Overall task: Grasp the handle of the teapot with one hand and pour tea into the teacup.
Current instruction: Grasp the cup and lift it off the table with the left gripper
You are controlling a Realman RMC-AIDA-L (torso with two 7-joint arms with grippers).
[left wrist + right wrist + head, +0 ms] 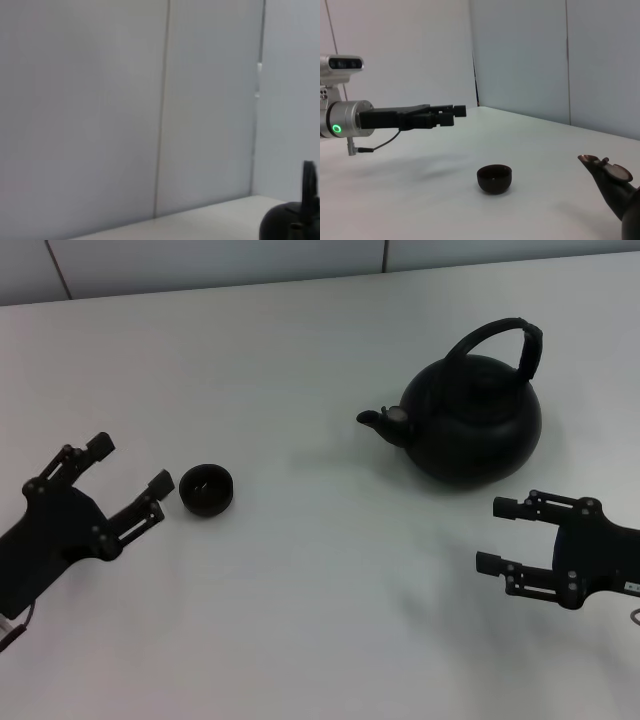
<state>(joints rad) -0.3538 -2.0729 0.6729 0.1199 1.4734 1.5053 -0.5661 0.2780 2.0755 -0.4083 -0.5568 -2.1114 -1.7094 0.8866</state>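
The matte-black teapot (472, 420) stands on the white table at the right, spout pointing left, its arched handle (500, 340) upright over the lid. The small dark teacup (206, 490) sits at the left; it also shows in the right wrist view (494, 178), with the teapot's spout (605, 172) nearby. My left gripper (130, 465) is open, hovering just left of the teacup, and appears in the right wrist view (452, 114). My right gripper (497, 536) is open, in front of the teapot and apart from it. The left wrist view shows an edge of the teapot (292, 222).
The white table (320, 620) runs back to a grey panelled wall (200, 260). Bare tabletop lies between the teacup and the teapot.
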